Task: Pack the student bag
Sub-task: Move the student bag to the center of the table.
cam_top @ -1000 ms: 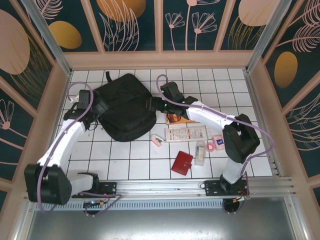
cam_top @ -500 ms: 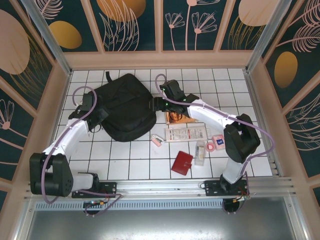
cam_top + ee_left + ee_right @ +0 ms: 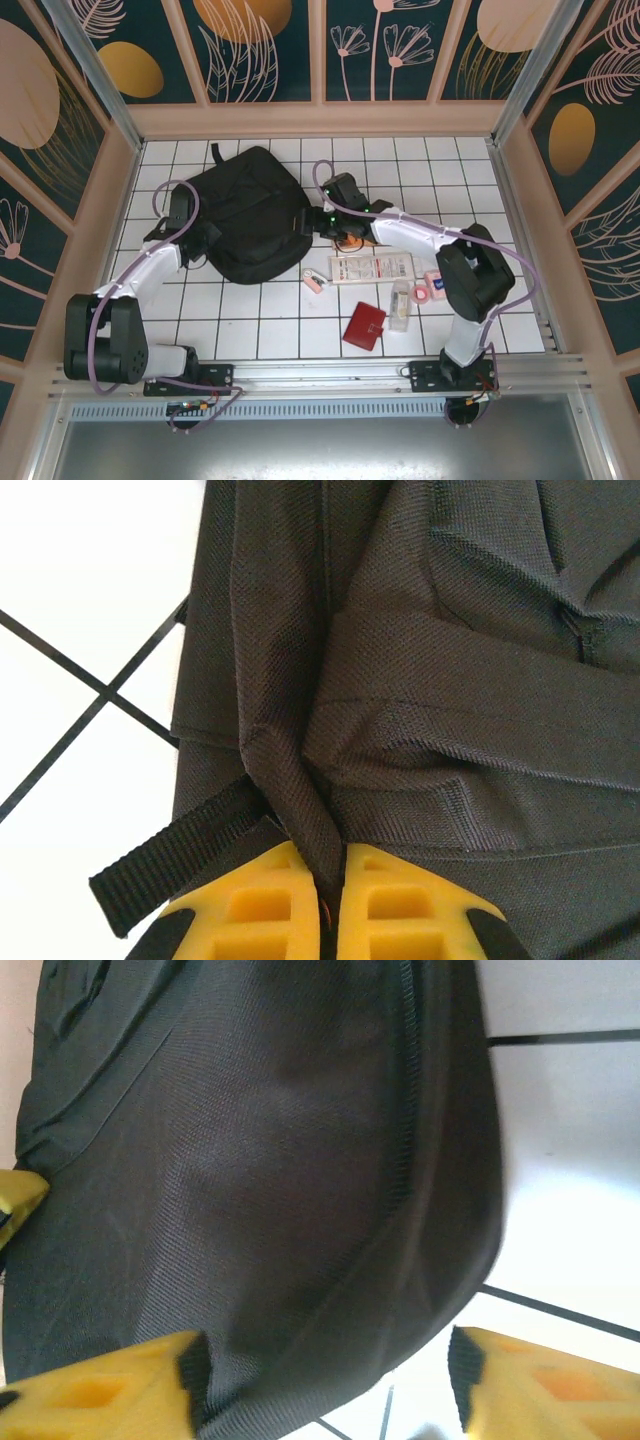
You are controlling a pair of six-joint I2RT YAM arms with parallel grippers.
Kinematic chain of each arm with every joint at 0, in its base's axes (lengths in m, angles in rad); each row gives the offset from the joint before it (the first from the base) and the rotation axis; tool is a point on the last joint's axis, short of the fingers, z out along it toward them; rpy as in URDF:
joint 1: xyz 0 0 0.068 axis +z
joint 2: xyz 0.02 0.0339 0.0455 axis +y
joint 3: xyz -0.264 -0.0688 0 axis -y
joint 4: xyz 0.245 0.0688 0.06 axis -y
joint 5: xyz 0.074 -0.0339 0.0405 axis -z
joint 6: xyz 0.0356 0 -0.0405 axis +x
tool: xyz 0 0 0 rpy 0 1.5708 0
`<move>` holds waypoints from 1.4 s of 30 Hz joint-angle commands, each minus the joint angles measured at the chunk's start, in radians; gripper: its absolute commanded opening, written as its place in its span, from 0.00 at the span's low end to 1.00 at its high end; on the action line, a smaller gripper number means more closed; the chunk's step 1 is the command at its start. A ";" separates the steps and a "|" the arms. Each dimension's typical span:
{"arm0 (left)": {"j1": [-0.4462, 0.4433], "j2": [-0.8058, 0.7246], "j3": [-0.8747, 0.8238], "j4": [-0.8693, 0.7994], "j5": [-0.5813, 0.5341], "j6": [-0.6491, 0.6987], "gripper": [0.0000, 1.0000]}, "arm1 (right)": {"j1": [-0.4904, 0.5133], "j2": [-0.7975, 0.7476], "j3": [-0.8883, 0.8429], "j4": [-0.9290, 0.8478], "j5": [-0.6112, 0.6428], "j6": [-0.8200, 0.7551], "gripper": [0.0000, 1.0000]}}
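The black bag (image 3: 245, 215) lies flat on the white tiled table (image 3: 250, 320), in its far left part, with the top loop pointing to the far wall. It sits between the two arms. The left claw (image 3: 196, 240) is at the left edge of the bag. In the left wrist view the left claw (image 3: 335, 865) is closed, and its two yellow fingers (image 3: 270, 900) pinch a raised fold of the black cloth of the bag (image 3: 450, 680) between them. A flat black strap (image 3: 165, 865) hangs out just beside this fold, over the white tiles. The right claw (image 3: 305, 215) is at the right edge of the bag. In the right wrist view the right claw (image 3: 320, 1390) is open, with the rounded side of the bag (image 3: 250, 1180) between the jaws. One finger is against the cloth, and the other is apart from it, with white tile showing in the gap. To the right of the bag, near the front, lie a flat white packet (image 3: 372, 266), a small pink item (image 3: 314, 281) and a red case (image 3: 363, 326), all apart from the bag.
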 commanded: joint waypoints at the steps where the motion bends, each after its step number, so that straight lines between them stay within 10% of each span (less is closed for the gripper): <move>1: 0.003 -0.054 -0.049 0.020 0.053 -0.039 0.05 | 0.014 0.064 0.045 0.055 -0.053 0.044 0.54; 10: -0.003 -0.186 -0.178 0.110 0.168 -0.185 0.07 | -0.024 0.217 0.255 -0.026 0.006 -0.015 0.44; 18: -0.032 -0.085 -0.107 0.139 0.179 -0.124 0.03 | -0.068 0.109 0.192 -0.077 0.199 -0.037 0.81; 28: -0.169 0.055 0.001 0.167 0.153 -0.159 0.04 | -0.140 -0.164 0.099 -0.169 0.435 -0.119 0.84; 33: -0.273 0.091 0.026 0.208 0.116 -0.245 0.07 | -0.137 -0.214 0.089 -0.174 0.349 -0.132 0.82; 37: -0.357 0.120 0.044 0.258 0.091 -0.330 0.13 | -0.118 -0.224 0.077 -0.170 0.324 -0.150 0.80; 42: -0.384 0.073 0.052 0.217 0.035 -0.356 0.46 | -0.094 -0.248 0.075 -0.193 0.297 -0.177 0.77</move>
